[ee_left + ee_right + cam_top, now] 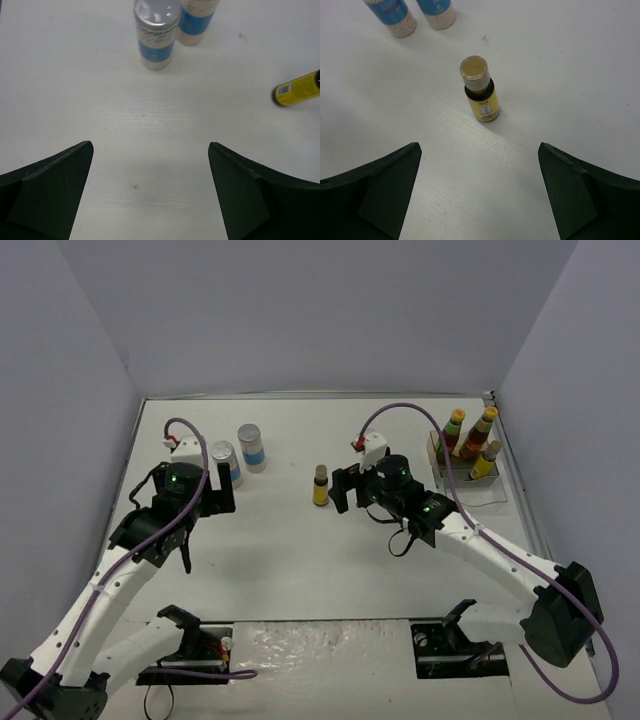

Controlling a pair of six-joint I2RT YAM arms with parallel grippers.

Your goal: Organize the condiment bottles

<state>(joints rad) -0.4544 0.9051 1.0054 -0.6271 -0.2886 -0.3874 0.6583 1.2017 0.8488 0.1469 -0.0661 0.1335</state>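
Right end effector (478, 146): wide apart, near small yellow-label brown bottle (481, 95).
Left end effector (150, 144): apart.
Tip: centre it, squeeze gently.

Left arm (110, 585) leans forward, left gripper (150, 146) tilted downward with jaws spread wide, nothing in them. Right arm (490, 550) stretches inward toward the middle, right gripper (480, 146) same deal, jaws wide apart, empty.
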